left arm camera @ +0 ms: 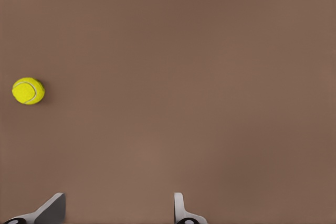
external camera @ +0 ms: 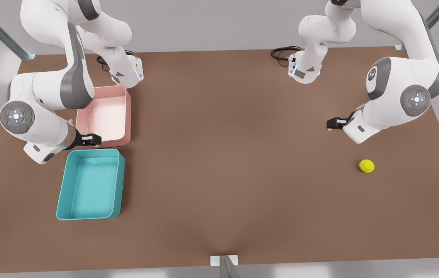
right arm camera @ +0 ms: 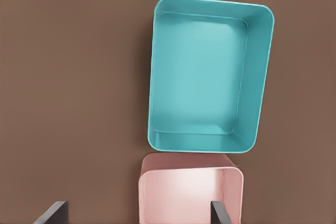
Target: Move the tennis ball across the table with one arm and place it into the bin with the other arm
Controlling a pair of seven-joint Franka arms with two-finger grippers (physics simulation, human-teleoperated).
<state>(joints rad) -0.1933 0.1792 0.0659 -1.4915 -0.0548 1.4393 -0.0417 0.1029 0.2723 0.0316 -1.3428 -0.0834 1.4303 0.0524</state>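
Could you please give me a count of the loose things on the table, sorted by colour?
Teal: 1, the bin
Pink: 1, the tub
Yellow-green: 1, the tennis ball
Total: 3

Two white arms (external camera: 400,58) with grey joint bands, round lit end caps, black cables (external camera: 281,52).

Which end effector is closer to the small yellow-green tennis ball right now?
Left. The left end effector hovers open just up-table of the small yellow-green tennis ball; the right end effector, also open, is across the table by the tubs.
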